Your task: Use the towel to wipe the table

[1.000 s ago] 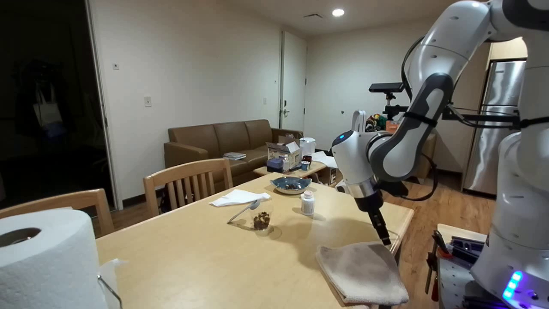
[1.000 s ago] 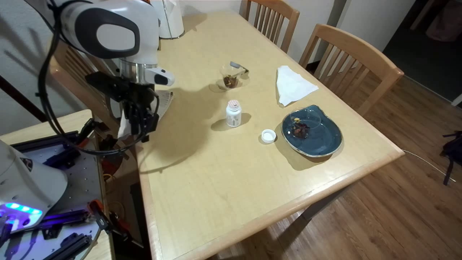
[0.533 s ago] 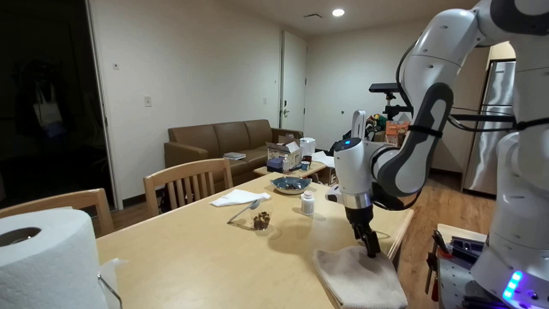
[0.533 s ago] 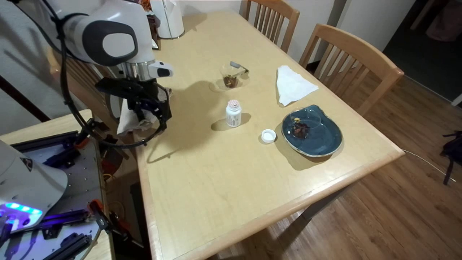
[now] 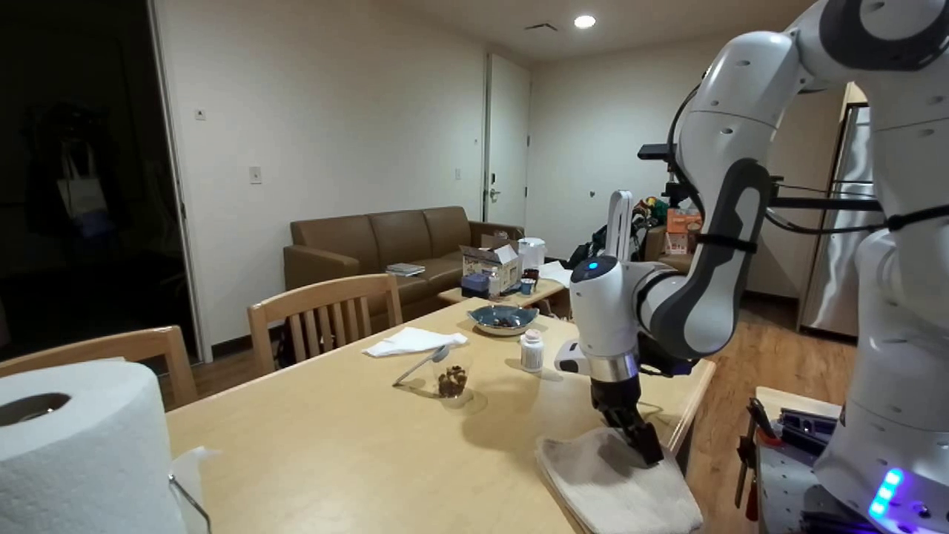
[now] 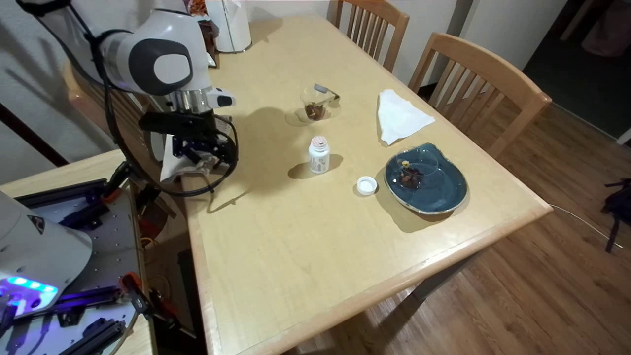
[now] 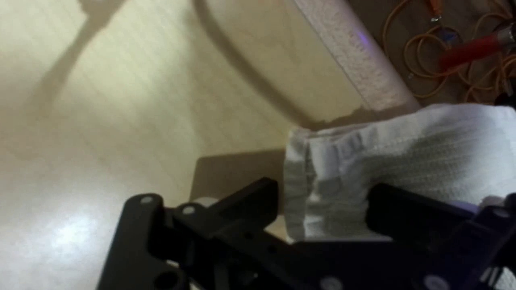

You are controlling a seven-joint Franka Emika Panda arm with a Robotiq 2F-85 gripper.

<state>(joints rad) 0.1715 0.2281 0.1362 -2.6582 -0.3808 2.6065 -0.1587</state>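
Note:
The folded grey-white towel lies at the table's edge near the robot base in an exterior view. It is partly hidden behind the gripper in an exterior view. In the wrist view its folded edge reaches between the fingers. My gripper is open, one finger beside the towel's edge over the table, the other over or against the towel. In both exterior views the gripper is low at the towel. The wooden table spreads out beyond it.
A white bottle, its cap, a cup with dark pieces and a spoon, a blue dish and a white napkin stand on the table. A paper towel roll is at the far end. Chairs line the side.
My gripper has come down and turned, moving from above the towel's corner to low around its edge. The towel has shifted slightly away from the robot base.

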